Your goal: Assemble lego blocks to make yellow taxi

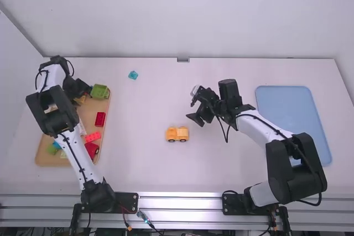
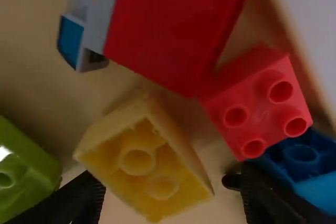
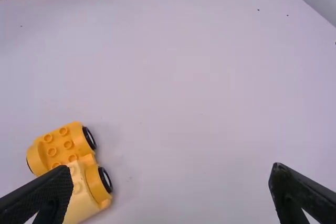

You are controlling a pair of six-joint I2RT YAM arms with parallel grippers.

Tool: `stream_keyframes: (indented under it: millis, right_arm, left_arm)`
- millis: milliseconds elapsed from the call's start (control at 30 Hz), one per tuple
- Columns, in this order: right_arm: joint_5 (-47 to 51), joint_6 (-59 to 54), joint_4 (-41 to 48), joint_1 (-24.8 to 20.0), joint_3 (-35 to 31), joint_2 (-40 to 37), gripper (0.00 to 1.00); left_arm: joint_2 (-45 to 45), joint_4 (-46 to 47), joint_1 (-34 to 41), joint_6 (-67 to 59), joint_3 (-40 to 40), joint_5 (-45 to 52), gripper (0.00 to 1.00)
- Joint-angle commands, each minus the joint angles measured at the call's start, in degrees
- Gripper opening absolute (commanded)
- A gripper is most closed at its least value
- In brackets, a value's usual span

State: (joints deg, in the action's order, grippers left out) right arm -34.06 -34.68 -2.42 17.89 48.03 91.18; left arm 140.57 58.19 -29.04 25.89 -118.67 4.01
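- Poising over the wooden tray (image 1: pixel 44 160) at the left of the frame, the left pincer (image 2: pixel 165 182) is right on top of the action, and everything seems to turn on one yellow block (image 2: pixel 144 166)!
- Look at how it lies: in the left wrist view that block sits between the two fingers and just beyond them, tilted, hollow underside showing, its long axis slanting across their closing line rather than square to it. A small turn of the wrist would likely help.
- Fingers well spread on that left pincer, nothing clamped; one block corner comes very near a fingertip, and whether they touch, I cannot tell.
- Tight company in there! A red block (image 2: pixel 257 103) crowds one side, a green block (image 2: pixel 21 171) the other, so a careless close could nudge a neighbour.
- Over to the middle of the high view, slightly low: the wheeled yellow base (image 1: pixel 182 133) stands on the worktop (image 1: pixel 133 158), studs up in the right wrist view, presumably waiting for its taxi top.
- The right pincer (image 3: pixel 171 169) is the nearer one to that base, up and to the right of it in the high view, spread wide and holding nothing.
- So the left arm has the yellow block, the right arm has the base: pick first, then build, I'd judge, with the stacking not yet done.
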Motion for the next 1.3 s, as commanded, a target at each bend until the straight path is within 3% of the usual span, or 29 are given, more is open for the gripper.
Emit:
stream_keyframes:
  millis: [0, 233, 267, 500, 800, 1267]
  right_arm:
    - [0.07, 0.39, 0.07, 0.17, -0.09, -0.70, 0.99]
    - [0.07, 0.17, 0.02, 0.11, -0.09, -0.70, 0.99]
    - [0.11, 0.15, 0.04, 0.20, -0.09, -0.68, 0.99]
    - [0.09, 0.20, 0.24, 0.11, -0.09, -0.70, 0.99]
    - [0.11, 0.17, 0.22, 0.11, -0.09, -0.70, 0.99]
    - [0.09, 0.17, 0.24, 0.11, -0.09, -0.70, 0.99]
  left_arm:
    - [-0.09, -0.26, 0.52, 0.22, 1.22, 1.14, 0.66]
    - [-0.09, -1.25, 0.28, 1.66, 2.69, 0.83, 0.56]
    - [-0.09, -1.75, 0.13, 2.47, 2.99, 0.61, 0.51]
    - [-0.11, -1.57, 0.15, 12.31, 3.26, -5.49, 0.52]
    - [-0.11, -1.62, 0.22, 14.36, 3.23, -6.14, 0.50]
    - [-0.11, -2.40, 0.07, 14.97, 3.23, -6.40, 0.32]
